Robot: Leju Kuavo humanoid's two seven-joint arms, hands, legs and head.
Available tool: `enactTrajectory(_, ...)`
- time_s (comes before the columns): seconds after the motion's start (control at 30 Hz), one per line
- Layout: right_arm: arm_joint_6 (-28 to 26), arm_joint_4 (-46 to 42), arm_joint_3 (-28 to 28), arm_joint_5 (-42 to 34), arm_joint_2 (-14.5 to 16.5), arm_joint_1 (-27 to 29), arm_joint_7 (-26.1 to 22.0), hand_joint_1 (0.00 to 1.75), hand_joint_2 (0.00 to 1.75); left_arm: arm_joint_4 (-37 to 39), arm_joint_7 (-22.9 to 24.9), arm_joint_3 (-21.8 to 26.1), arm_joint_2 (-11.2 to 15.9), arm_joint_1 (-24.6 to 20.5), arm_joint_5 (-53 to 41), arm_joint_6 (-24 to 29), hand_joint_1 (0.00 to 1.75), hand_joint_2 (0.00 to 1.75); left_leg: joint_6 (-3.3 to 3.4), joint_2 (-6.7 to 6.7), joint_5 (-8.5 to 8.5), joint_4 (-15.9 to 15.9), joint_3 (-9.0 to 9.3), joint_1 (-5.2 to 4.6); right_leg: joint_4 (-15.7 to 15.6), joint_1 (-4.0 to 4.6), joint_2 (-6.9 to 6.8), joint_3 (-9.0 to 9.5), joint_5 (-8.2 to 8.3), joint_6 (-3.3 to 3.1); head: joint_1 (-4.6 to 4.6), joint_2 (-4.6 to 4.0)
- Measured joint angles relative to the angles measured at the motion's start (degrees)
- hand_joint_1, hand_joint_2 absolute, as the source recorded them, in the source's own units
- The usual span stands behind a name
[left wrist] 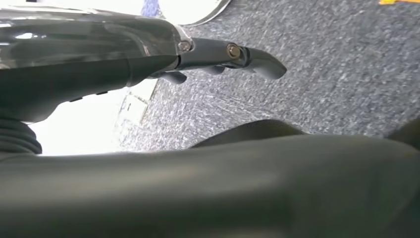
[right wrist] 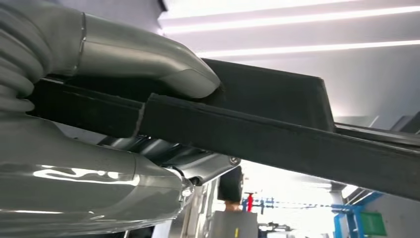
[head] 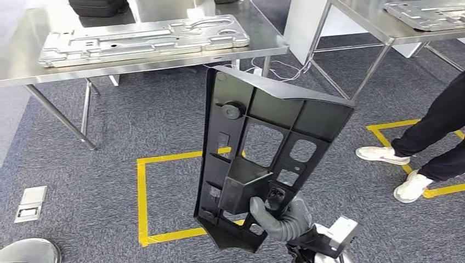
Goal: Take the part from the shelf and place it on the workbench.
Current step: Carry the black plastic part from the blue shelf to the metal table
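The right robot hand [head: 279,216] grips the black part [head: 257,153] by its lower edge, upright above the carpet. The left robot hand [left wrist: 218,57] holds nothing, its fingers apart.

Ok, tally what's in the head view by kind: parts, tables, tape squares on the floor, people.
Black plastic part, held by the right robot hand: 1
Silver metal panels, one on the near table, one on the far table: 2
Steel tables: 2
Yellow tape squares: 2
People: 1
Total: 8
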Motion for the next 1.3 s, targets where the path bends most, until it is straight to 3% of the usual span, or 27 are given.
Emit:
enactTrajectory(0.13,0.5,-0.2,-0.3,-1.7,0.1,0.1,-0.1,1.75,1.75,0.0,0.0,0.0,0.0,0.0,-0.1,0.0,0.0,1.75,0.3,-0.67,-0.14,-0.2,0.42,-0.04,-0.8,-0.1,1.37,0.94,-0.15,-1.26,0.14,0.0)
enactTrajectory(0.27,0.5,-0.4,-0.8,-1.9,0.1,0.6,-0.1,1.75,1.75,0.0,0.2,0.0,0.0,0.0,-0.1,0.0,0.0,1.75,0.59,-0.7,-0.32,-0.2,0.41,-0.12,-1.3,-0.13,1.48,1.11,0.02,-0.83,0.14,0.0)
enactTrajectory(0.43,0.5,-0.5,-1.2,-2.0,0.2,0.9,-0.1,1.75,1.75,0.0,0.6,0.0,0.0,0.0,0.0,-0.1,0.0,1.75,0.66,-0.69,-0.36,-0.2,0.43,-0.18,-1.4,-0.24,1.5,1.18,0.07,0.25,0.14,0.0)
enactTrajectory(0.8,-0.8,-1.5,-1.7,1.1,0.4,1.6,-0.6,1.75,1.75,0.0,0.6,0.0,0.0,0.0,0.0,-0.2,0.0,1.75,0.78,-0.69,-0.48,-0.1,0.71,-0.21,-1.5,-0.26,1.49,1.41,0.09,0.57,0.14,0.0)
enactTrajectory(0.97,-0.8,-1.6,-1.7,1.3,0.7,1.5,-0.7,1.75,1.75,0.0,0.7,0.0,0.0,0.0,0.0,-0.2,0.0,1.75,1.46,-1.28,-0.41,-0.7,0.9,-0.44,-1.5,-0.64,1.47,1.73,-0.24,1.28,0.14,0.0)
enactTrajectory(1.03,-0.8,-1.7,-1.8,1.4,0.8,1.5,-0.7,1.75,1.75,0.0,0.7,0.0,0.0,-0.1,0.0,-0.2,0.0,1.75,1.99,-2.03,-0.07,-1.4,1.35,-0.06,1.4,-0.67,3.46,0.71,-2.31,1.27,0.16,0.0)
enactTrajectory(1.1,-0.8,-1.7,-1.8,1.4,0.8,1.6,-0.8,1.75,1.75,0.0,0.7,0.0,0.0,-0.2,0.0,-0.2,0.0,1.75,2.19,-3.02,0.03,-1.5,1.47,0.08,8.6,-0.61,5.46,-2.91,-5.82,0.98,0.19,0.0)
enactTrajectory(1.13,-0.8,-1.7,-1.8,1.3,0.8,1.7,-0.8,1.75,1.75,0.0,0.7,0.0,0.0,-0.3,0.0,-0.3,0.0,1.75,2.19,-3.63,0.02,-1.5,1.49,0.07,12.3,-0.59,5.78,-4.97,-6.97,0.93,0.2,0.0)
enactTrajectory(1.17,-0.8,-1.7,-1.8,1.3,0.8,1.8,-0.8,1.75,1.75,0.0,0.7,0.0,0.0,-0.2,0.0,-0.3,0.0,1.75,2.17,-4.32,0.01,-1.5,1.55,0.06,14.5,-0.58,5.92,-6.44,-7.08,0.91,0.21,0.0)
enactTrajectory(1.2,-0.8,-1.6,-1.8,1.3,0.8,1.8,-0.8,1.75,1.75,0.0,0.7,0.0,0.0,-0.2,0.0,-0.3,0.0,1.75,2.11,-5.06,-0.03,-1.5,1.69,0.08,14.4,-0.57,6.02,-6.91,-5.9,0.88,0.21,0.0)
enactTrajectory(1.23,-0.8,-1.6,-1.8,1.3,0.8,1.8,-0.8,1.75,1.75,0.0,0.7,0.0,0.0,-0.1,0.0,-0.4,0.0,1.75,1.99,-5.86,-0.11,-1.5,1.9,0.12,12.1,-0.59,6.24,-6.3,-3.67,0.82,0.21,0.0)
enactTrajectory(1.27,-0.8,-1.6,-1.8,1.3,0.8,1.8,-0.8,1.75,1.75,0.0,0.7,0.0,0.0,-0.1,0.0,-0.4,0.0,1.75,1.81,-6.65,-0.22,-1.4,2.1,0.19,8.4,-0.64,7.03,-5.03,-1.03,0.73,0.21,-0.01)
enactTrajectory(1.3,-0.8,-1.6,-1.8,1.3,0.7,1.8,-0.8,1.75,1.75,0.0,0.7,0.0,0.0,-0.1,0.0,-0.5,0.0,1.75,1.51,-7.42,-0.34,-1.3,2.16,0.17,4.8,-0.75,8.67,-3.76,0.94,0.64,0.2,-0.01)
